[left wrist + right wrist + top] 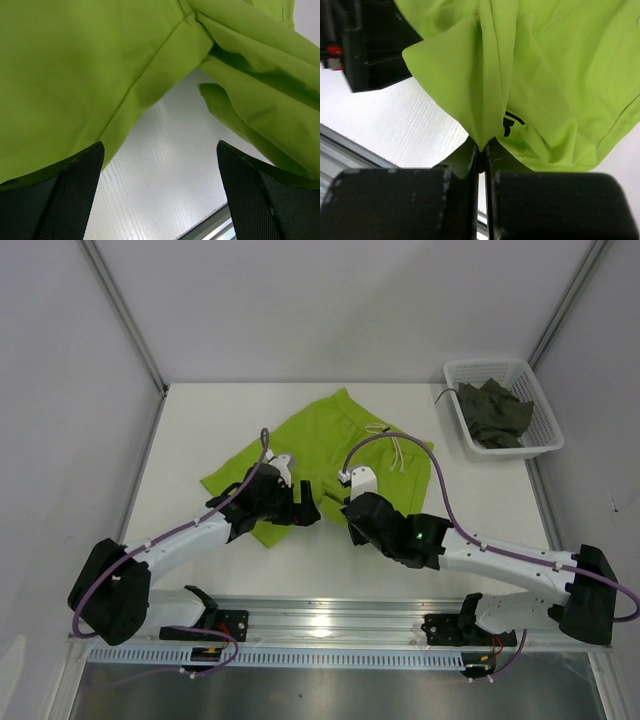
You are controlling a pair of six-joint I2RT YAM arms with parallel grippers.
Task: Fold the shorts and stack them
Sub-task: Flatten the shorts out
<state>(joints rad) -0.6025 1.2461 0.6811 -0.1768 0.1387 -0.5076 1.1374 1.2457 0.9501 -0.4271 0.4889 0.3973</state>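
Observation:
The lime green shorts (330, 445) lie spread in the middle of the table, waistband and white drawstring at the right. My right gripper (345, 508) is shut on the near hem of the green shorts (485, 100), which rises in a pinched fold from the closed fingers. My left gripper (312, 510) is open at the near edge of the same shorts (90, 75), bare table between its fingers (75, 195), cloth just above them. The dark olive-grey shorts (497, 412) lie crumpled in the white mesh basket (546, 440) at the back right.
The basket stands at the table's right rear corner. White walls close in the table (180, 440) at the back and sides. A metal rail (330, 625) runs along the near edge by the arm bases.

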